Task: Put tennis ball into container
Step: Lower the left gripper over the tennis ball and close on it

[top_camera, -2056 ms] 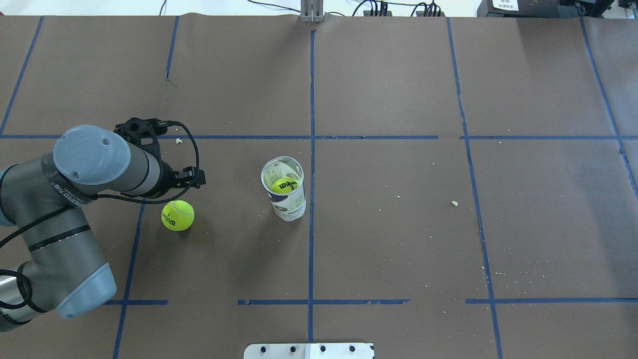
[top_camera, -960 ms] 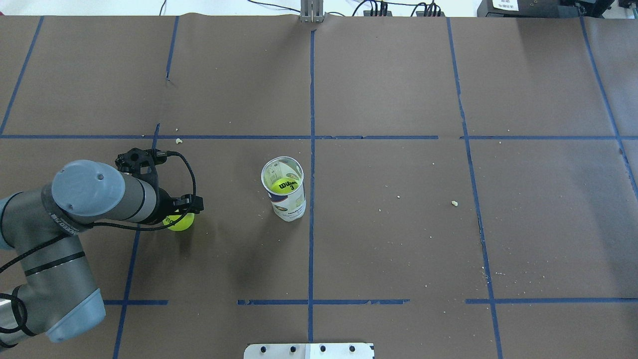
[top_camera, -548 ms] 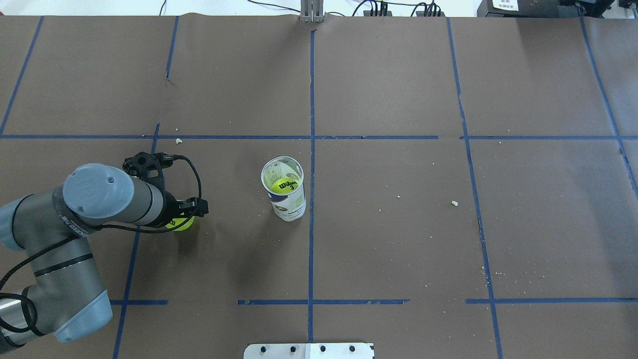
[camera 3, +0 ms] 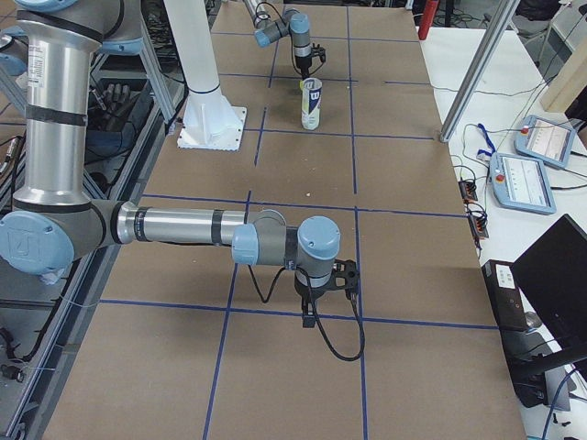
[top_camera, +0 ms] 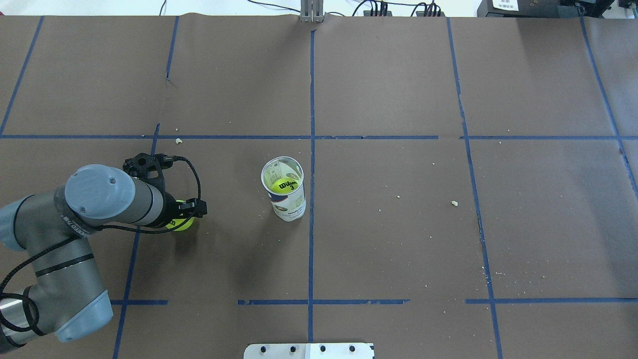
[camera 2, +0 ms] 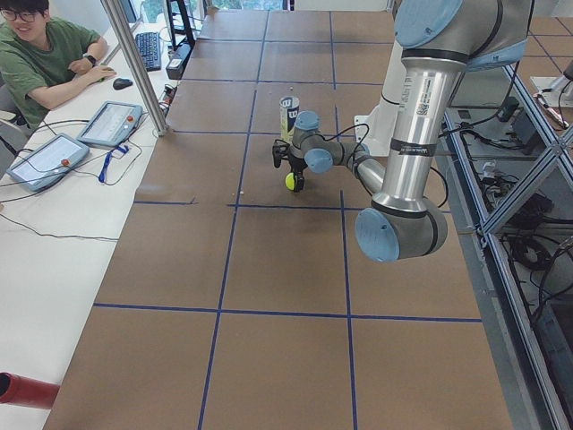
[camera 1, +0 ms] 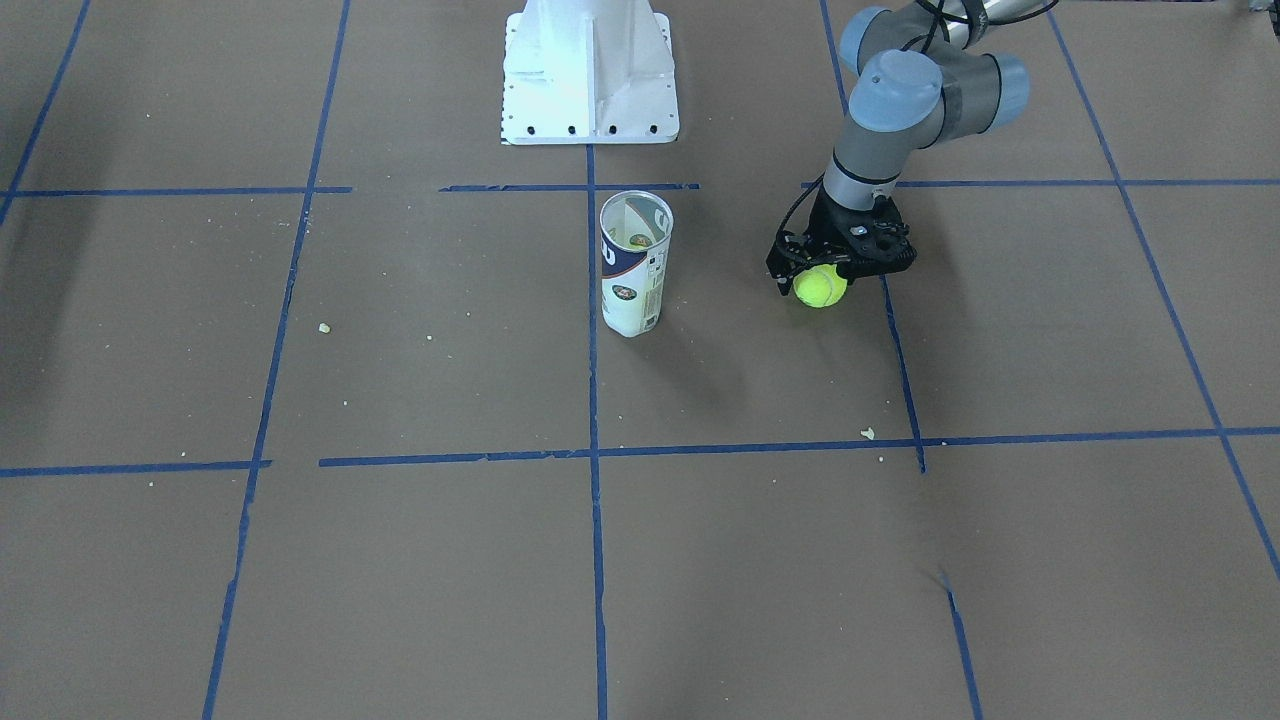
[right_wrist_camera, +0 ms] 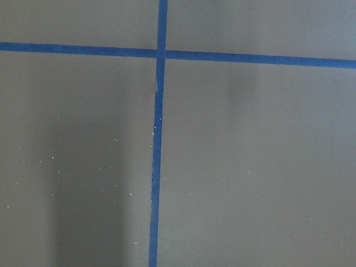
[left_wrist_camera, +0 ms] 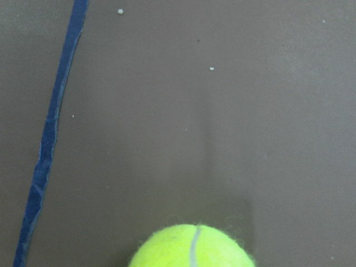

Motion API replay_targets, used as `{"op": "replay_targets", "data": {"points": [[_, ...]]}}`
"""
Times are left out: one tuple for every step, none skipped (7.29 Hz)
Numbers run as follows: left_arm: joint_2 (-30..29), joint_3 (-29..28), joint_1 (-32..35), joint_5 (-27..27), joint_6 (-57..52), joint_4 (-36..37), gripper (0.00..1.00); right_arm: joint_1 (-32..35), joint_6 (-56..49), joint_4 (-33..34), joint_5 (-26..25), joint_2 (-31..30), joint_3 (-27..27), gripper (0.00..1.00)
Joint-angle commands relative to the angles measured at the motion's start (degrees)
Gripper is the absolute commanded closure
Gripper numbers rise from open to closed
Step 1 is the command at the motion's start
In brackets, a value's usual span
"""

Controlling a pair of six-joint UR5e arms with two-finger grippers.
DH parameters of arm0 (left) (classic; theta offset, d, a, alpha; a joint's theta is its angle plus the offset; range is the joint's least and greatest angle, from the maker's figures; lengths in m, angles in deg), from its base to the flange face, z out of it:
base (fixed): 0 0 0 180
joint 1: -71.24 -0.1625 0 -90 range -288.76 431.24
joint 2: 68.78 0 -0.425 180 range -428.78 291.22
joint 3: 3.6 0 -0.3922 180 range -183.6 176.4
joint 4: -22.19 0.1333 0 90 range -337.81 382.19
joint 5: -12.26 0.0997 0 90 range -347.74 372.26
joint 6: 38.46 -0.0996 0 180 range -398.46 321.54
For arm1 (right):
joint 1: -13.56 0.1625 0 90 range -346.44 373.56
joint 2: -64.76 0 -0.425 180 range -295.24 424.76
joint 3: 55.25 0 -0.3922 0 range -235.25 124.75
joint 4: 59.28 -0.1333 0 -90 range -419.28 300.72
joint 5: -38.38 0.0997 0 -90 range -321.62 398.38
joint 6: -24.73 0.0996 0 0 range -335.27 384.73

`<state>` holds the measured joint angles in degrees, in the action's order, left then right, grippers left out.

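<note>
Lowered since two seconds ago, left gripper points straight down over the tennis ball; still wide apart.

Light: was bright and even from overhead, no real glare on the brown table.
Shadows: were soft, faint smudges trailed off the container and the tennis ball.
Focus: fixed cams looked decently sharp, left wrist view was kinda soft.
Edges: overhead view's far strip blew out white.
</note>
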<state>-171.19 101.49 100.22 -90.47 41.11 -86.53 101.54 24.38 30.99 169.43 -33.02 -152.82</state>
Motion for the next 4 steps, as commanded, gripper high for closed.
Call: {"op": "replay_targets", "data": {"points": [[0.11, 0.64, 0.03, -0.02, 0.07, 0.09, 0.54, 0.0, 0.0, 0.0, 0.0, -0.04, 0.01, 0.0], [0.19, 1.08, 0.03, -0.02, 0.07, 0.44, 0.58, 0.0, 0.0, 0.0, 0.0, -0.04, 0.01, 0.0], [0.19, 1.61, 0.2, -0.02, 0.07, 0.53, 0.59, 0.0, 0.0, 0.0, 0.0, 0.05, 0.01, 0.0], [0.54, 3.96, 0.72, -0.11, -0.11, 1.4, 0.6, 0.0, 0.0, 0.0, 0.0, 0.05, 0.01, 0.0]]}}
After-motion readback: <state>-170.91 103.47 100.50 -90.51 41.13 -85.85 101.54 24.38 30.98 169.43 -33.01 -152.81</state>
